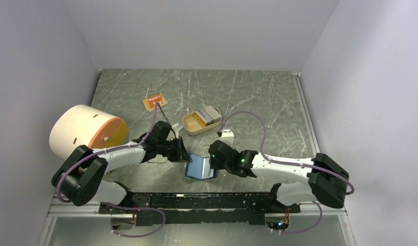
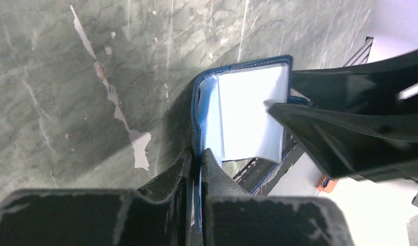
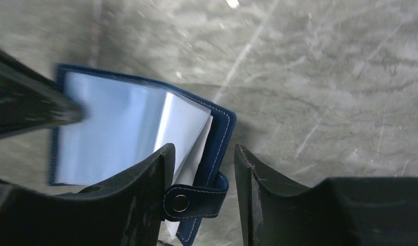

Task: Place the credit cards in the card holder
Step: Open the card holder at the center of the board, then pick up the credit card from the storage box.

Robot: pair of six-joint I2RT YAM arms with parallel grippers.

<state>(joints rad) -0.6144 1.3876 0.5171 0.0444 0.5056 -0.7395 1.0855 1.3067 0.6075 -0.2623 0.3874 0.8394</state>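
The card holder (image 1: pixel 200 166) stands open near the table's front middle, navy outside and light blue inside. My left gripper (image 1: pixel 185 154) is shut on its left cover; in the left wrist view the gripper (image 2: pixel 199 159) pinches the navy edge of the holder (image 2: pixel 247 118). My right gripper (image 1: pixel 213 156) is open. In the right wrist view this gripper (image 3: pixel 204 154) straddles the holder's (image 3: pixel 124 128) right cover and snap strap (image 3: pixel 196 201), one finger inside and one outside. The credit cards (image 1: pixel 209 115) stand stacked on edge in the tan tray, apart from both grippers.
The tan oval tray (image 1: pixel 192 125) sits behind the grippers. A small orange board (image 1: pixel 154 101) lies further back left. A big white cylinder with an orange end (image 1: pixel 86 130) lies at the left. A small white part of my right gripper shows right of the tray. A black rail (image 1: pixel 196 201) runs along the front edge.
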